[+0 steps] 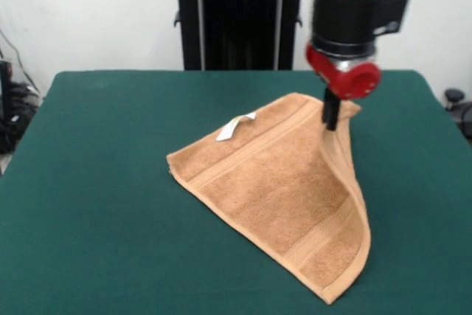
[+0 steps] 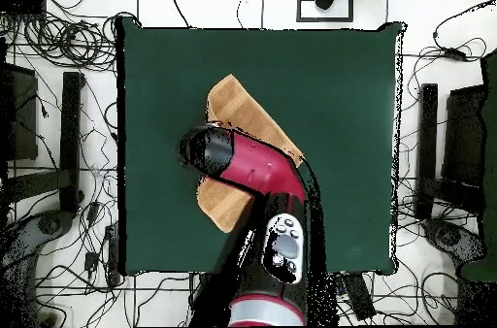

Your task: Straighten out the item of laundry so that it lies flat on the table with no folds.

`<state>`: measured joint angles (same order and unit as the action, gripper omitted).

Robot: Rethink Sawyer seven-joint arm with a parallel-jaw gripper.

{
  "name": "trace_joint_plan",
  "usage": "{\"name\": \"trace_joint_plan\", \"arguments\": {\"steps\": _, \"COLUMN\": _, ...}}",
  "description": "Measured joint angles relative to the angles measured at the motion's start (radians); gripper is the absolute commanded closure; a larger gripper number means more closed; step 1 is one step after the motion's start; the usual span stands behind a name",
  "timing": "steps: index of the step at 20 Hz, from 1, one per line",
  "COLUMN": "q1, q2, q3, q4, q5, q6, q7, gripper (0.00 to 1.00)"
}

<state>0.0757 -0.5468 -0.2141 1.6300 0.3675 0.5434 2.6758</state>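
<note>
The orange-tan terry towel (image 1: 276,189) lies on the dark green table (image 1: 96,182), right of the middle in the front view. Its far right corner is lifted off the table, and the right edge rises to it as a fold. A small white tag (image 1: 234,127) sticks out at its far edge. My gripper (image 1: 331,117) is shut on that lifted corner, held a little above the table. In the overhead view the towel (image 2: 233,111) shows partly under the red and black arm (image 2: 254,171), which hides the gripper.
The robot's black pedestal (image 1: 236,20) stands at the table's far edge. Cables and black stands (image 2: 68,140) surround the table on the floor.
</note>
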Motion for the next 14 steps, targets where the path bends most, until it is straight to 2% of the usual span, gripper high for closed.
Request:
{"name": "trace_joint_plan", "arguments": {"steps": 5, "q1": -0.065, "q2": -0.002, "q3": 0.046, "q4": 0.030, "q5": 0.006, "q6": 0.000, "q7": 0.000, "gripper": 1.00}}
{"name": "trace_joint_plan", "arguments": {"steps": 14, "q1": -0.075, "q2": 0.000, "q3": 0.116, "q4": 0.058, "q5": 0.004, "q6": 0.000, "q7": 0.000, "gripper": 1.00}}
